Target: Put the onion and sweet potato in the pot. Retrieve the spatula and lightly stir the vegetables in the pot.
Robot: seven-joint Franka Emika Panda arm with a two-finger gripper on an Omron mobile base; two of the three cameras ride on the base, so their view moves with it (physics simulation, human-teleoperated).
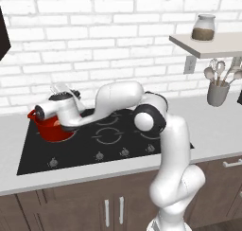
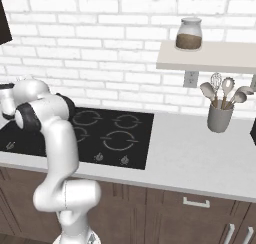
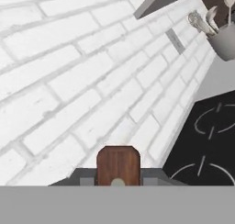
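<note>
Right now your gripper (image 3: 118,184) is nearly closed, pinching a brown wooden handle (image 3: 118,165) that stands up between the fingertips against the white brick wall (image 3: 69,81). You see the hand above the red pot (image 1: 52,128), which sits on the front left burner of the black cooktop (image 1: 108,140). Well to the right stands a grey utensil holder (image 1: 217,93).

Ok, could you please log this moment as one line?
gripper shut on brown object | arm over pot
</note>
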